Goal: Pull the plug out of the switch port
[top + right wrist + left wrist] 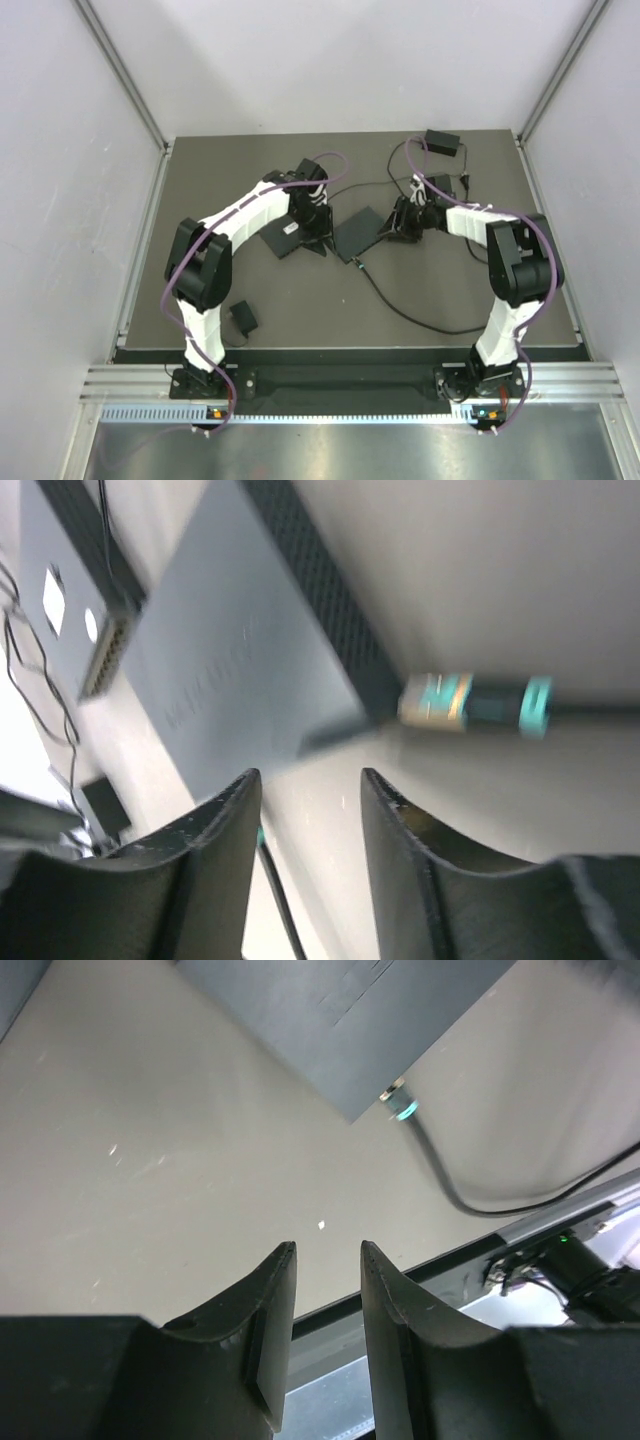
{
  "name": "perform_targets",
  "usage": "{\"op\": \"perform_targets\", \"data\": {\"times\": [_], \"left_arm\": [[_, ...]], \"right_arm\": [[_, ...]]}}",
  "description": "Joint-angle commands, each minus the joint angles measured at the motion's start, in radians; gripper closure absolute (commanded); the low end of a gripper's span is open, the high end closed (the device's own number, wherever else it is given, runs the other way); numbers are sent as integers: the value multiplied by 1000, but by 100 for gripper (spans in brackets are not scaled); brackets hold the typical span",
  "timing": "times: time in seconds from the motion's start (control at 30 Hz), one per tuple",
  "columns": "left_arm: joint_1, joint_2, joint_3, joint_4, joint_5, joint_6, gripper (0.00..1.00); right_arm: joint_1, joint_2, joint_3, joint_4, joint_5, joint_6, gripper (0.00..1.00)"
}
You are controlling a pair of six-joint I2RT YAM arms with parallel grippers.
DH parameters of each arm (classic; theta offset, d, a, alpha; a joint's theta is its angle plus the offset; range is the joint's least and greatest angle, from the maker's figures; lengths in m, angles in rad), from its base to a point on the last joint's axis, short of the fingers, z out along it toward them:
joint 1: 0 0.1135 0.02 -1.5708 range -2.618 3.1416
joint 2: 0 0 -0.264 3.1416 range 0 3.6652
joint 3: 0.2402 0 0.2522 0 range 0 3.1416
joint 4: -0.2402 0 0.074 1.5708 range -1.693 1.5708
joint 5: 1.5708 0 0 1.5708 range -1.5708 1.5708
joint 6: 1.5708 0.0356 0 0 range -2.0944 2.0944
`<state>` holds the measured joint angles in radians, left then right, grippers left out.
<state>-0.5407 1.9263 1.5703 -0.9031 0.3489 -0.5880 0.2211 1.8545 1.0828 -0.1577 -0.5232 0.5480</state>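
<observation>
Plug [440,702] sits at the corner of the switch [230,670], lying sideways just ahead of my right fingers [410,870], which are apart and empty. My left fingers [265,1350] are apart too, but farther away, I think.

Your flat dark-grey switch box [230,670] looks matt; the teal-banded plug [475,704] shows shiny metal; the grey tabletop [150,1160] is matt, smooth.

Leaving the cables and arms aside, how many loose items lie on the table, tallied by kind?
Flat boxes: 2
Adapters: 2
Total: 4
</observation>
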Motion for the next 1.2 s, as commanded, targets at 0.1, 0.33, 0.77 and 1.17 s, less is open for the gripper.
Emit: {"op": "perform_targets", "data": {"times": [0.1, 0.33, 0.77, 1.17], "left_arm": [[12, 98, 79, 97, 177, -65, 63], [19, 206, 146, 188, 285, -174, 63], [44, 284, 168, 204, 251, -274, 63], [48, 303, 116, 196, 242, -279, 63]], "right_arm": [[14, -144, -101, 12, -137, -57, 52], [29, -137, -193, 191, -259, 23, 51], [73, 23, -198, 360, -339, 125, 57], [98, 69, -224, 432, -388, 133, 63]]}}
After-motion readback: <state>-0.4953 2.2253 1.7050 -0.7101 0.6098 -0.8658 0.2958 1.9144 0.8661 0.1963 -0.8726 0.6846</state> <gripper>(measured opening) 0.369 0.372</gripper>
